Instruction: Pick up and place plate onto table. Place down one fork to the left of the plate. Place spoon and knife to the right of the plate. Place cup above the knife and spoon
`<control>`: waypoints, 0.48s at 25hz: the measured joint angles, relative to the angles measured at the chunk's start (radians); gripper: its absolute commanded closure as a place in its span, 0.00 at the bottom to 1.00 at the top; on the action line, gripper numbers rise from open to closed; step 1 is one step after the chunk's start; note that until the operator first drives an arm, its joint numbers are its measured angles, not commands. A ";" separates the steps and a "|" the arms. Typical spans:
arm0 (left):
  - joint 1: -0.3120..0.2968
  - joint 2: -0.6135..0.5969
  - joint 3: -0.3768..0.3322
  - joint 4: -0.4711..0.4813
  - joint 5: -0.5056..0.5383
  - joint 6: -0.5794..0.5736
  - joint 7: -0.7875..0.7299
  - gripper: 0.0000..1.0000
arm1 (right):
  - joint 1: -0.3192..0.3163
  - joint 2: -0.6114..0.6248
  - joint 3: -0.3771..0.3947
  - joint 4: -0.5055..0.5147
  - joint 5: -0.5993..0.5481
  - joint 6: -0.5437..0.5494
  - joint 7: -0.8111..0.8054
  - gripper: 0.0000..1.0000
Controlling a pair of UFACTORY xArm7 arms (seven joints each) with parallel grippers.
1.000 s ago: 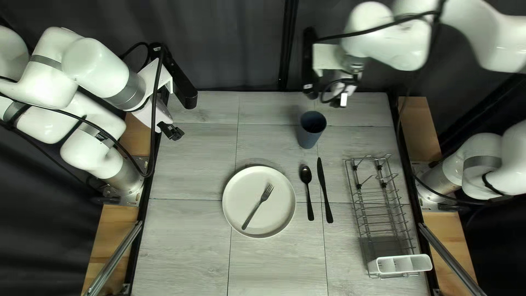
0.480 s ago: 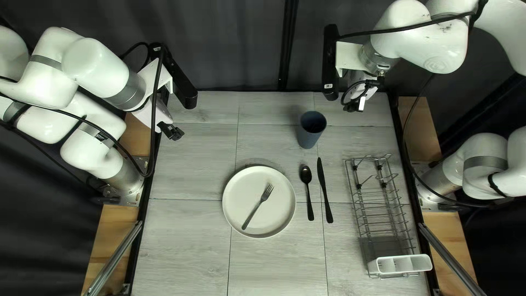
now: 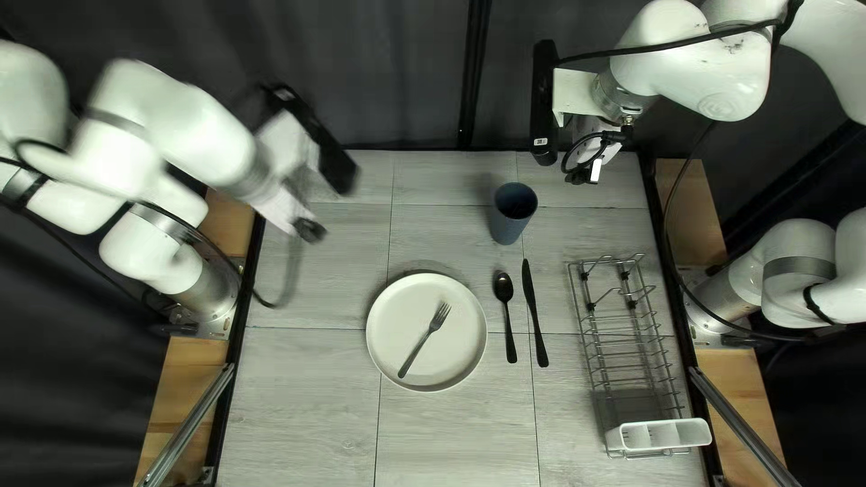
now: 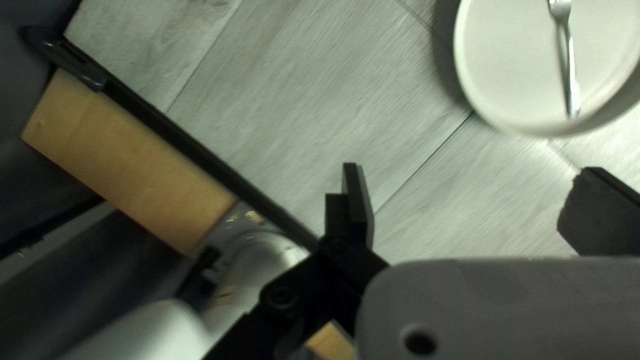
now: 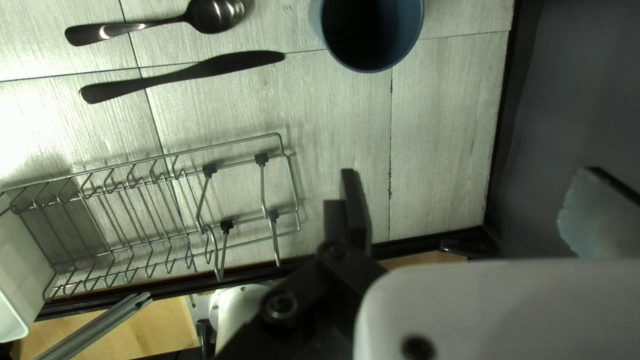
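Plate [image 3: 458, 341] on table [image 3: 307, 388], anchoring the layout | fork [image 3: 424, 343] on it, wanting its left side | spoon [image 3: 503, 289], knife [image 3: 534, 311] right, cup [image 3: 514, 209] above, seemingly as ordered | left pincer [image 4: 475, 210], right pincer [image 5: 472, 210] released, empty

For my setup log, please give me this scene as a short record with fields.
plate: on the table
fork: lying on the plate, not beside it
spoon: right of the plate
knife: right of the spoon
cup: upright, beyond spoon and knife
wire rack: right of the knife
left gripper: open, empty
right gripper: open, empty
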 measured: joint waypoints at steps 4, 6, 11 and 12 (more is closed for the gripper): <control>-0.003 0.013 0.000 0.006 -0.004 -0.008 -0.008 0.00 | 0.000 0.000 0.000 0.000 0.000 0.000 0.000 0.00; -0.003 0.014 0.001 0.006 -0.006 -0.010 -0.010 0.00 | 0.000 0.000 0.000 0.000 0.000 0.000 0.000 0.00; -0.012 0.171 0.028 0.002 -0.022 -0.187 -0.047 0.00 | 0.000 0.000 0.000 0.000 0.000 0.000 0.000 0.00; -0.017 0.227 0.031 0.005 -0.028 -0.236 -0.058 0.00 | 0.000 0.000 0.000 0.000 0.000 0.000 0.000 0.00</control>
